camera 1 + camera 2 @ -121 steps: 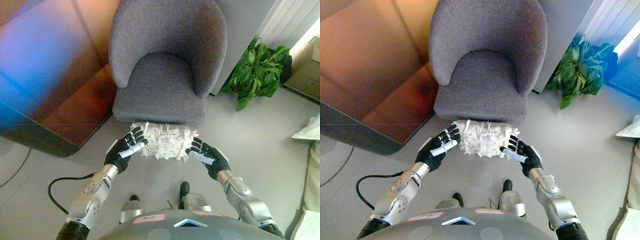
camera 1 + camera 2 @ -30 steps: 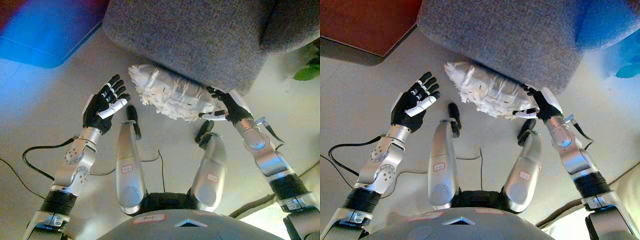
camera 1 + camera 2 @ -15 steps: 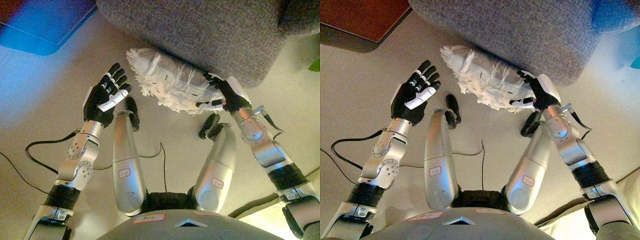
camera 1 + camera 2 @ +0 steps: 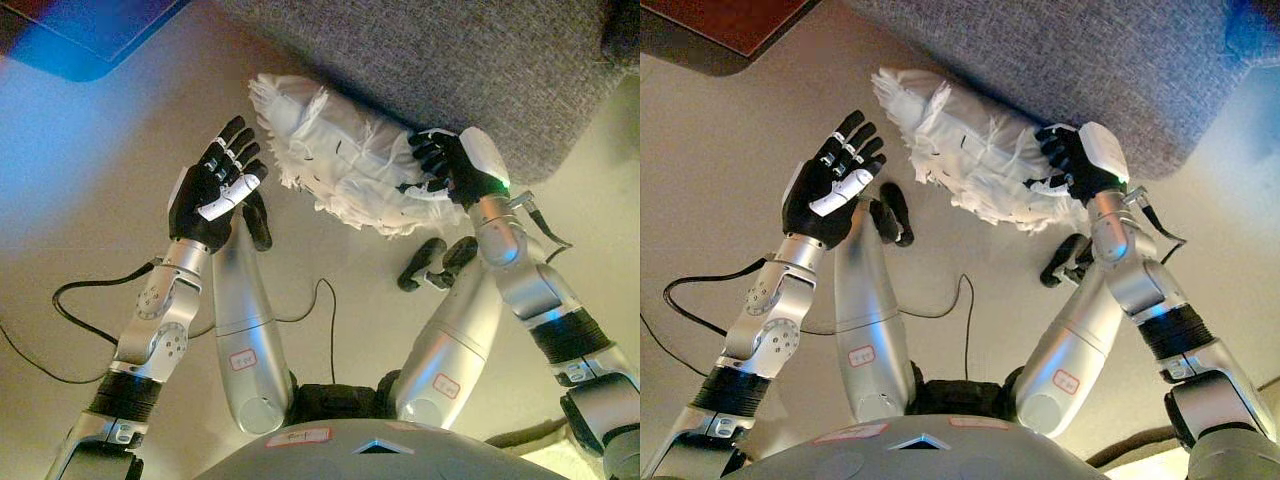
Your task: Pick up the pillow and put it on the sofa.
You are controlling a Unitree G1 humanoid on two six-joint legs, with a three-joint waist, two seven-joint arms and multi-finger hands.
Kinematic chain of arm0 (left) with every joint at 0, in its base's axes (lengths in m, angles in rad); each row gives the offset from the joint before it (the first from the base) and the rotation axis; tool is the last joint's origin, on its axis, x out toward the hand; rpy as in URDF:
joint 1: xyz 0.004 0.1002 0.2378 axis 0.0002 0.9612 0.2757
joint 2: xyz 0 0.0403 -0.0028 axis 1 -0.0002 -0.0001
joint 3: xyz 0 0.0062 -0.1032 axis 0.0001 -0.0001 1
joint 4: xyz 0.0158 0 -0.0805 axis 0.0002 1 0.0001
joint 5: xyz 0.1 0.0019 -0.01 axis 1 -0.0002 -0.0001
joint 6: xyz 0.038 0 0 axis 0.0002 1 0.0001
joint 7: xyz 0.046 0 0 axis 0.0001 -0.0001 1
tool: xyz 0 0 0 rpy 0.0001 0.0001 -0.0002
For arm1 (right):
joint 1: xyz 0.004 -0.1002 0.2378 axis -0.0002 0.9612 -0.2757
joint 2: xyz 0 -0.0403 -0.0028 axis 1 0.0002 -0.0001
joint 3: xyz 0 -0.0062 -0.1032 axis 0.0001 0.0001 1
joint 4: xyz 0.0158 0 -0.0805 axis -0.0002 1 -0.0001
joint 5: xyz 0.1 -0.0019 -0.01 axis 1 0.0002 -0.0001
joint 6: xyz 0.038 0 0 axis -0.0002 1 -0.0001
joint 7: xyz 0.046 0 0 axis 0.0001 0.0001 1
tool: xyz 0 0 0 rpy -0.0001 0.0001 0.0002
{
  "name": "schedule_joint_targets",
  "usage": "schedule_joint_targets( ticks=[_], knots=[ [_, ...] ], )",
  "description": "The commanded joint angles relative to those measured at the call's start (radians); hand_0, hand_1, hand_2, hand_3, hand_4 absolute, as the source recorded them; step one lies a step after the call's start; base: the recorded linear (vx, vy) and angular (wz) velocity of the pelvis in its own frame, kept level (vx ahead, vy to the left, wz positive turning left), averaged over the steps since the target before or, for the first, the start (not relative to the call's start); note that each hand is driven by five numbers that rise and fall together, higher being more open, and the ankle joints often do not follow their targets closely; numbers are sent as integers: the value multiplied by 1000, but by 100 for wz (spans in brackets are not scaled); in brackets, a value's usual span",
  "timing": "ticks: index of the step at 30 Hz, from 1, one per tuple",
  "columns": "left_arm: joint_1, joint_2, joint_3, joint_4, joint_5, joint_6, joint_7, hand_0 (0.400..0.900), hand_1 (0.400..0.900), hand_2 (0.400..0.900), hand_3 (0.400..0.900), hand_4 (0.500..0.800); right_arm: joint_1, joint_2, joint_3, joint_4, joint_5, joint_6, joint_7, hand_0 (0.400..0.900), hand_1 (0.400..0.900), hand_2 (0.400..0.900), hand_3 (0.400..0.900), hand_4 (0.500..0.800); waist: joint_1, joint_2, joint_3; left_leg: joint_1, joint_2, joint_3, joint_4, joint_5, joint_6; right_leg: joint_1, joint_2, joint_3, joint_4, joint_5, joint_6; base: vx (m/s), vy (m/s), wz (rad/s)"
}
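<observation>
Not placed yet: the pillow lies on the floor against the sofa front, at 12 o'clock from you. Your right hand curls onto its right end; your left hand is spread and empty, just off its left end at 9 o'clock, so lift and placement remain. Both eye views catch the dark table corner at 11 o'clock.

There is one white fringed pillow, one grey sofa and one dark-edged red-brown board at the upper left. Two robot hands show: one left hand, one right hand.
</observation>
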Motion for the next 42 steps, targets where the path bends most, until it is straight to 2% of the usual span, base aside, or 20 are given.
schedule_joint_targets(
  ticks=[1,7,18,19,20,27,33,42],
  knots=[
    [-8,-7,-6,-120,-13,-58,-49,900,900,900,900,800,-103,13,-46,136,-93,47,-52,900,900,900,900,800,44,41,-3,29,56,-40,163,-219,-11,-104,12,53,21,56,-18,63,-23,19],
    [-3,-5,-14,-132,-16,-33,-60,900,900,900,900,800,-164,41,-20,219,-133,78,-2,900,900,900,900,800,68,48,-3,-9,52,-79,245,-253,-18,-149,1,92,119,22,-23,53,-23,17],
    [30,-12,-16,-151,10,12,-78,900,900,900,900,800,-170,84,-6,216,-122,143,78,900,900,900,900,800,88,50,-3,-36,45,-120,327,-274,-22,-172,-22,120,206,11,-28,44,-19,7],
    [33,-11,-17,-150,14,13,-83,900,900,900,900,800,-168,90,-5,215,-124,142,77,661,661,661,661,656,90,50,-3,-37,46,-122,333,-274,-22,-173,-24,122,213,11,-28,35,-25,2],
    [34,-12,-20,-151,15,16,-81,900,900,900,900,800,-168,98,-4,216,-130,150,85,400,400,400,400,500,90,50,-3,-37,47,-124,336,-274,-22,-173,-25,123,215,12,-28,39,-17,1],
    [50,-20,-29,-155,25,32,-63,900,900,900,900,800,-140,118,0,181,-106,168,90,400,400,400,400,500,88,51,-3,-21,58,-130,345,-266,-20,-150,-36,123,217,21,-28,44,-3,-3],
    [69,-23,-31,-143,24,39,-65,900,900,900,900,800,-103,123,-13,155,-90,133,69,400,400,400,400,500,85,48,-3,6,68,-125,325,-248,-15,-120,-45,114,184,44,-26,54,-7,-2],
    [94,-28,-19,-131,17,71,-19,900,900,900,900,800,-51,123,-39,84,-53,85,40,400,400,400,400,500,82,40,-3,73,78,-102,272,-216,-3,-50,-42,82,119,75,-24,57,-12,-4]
  ],
)
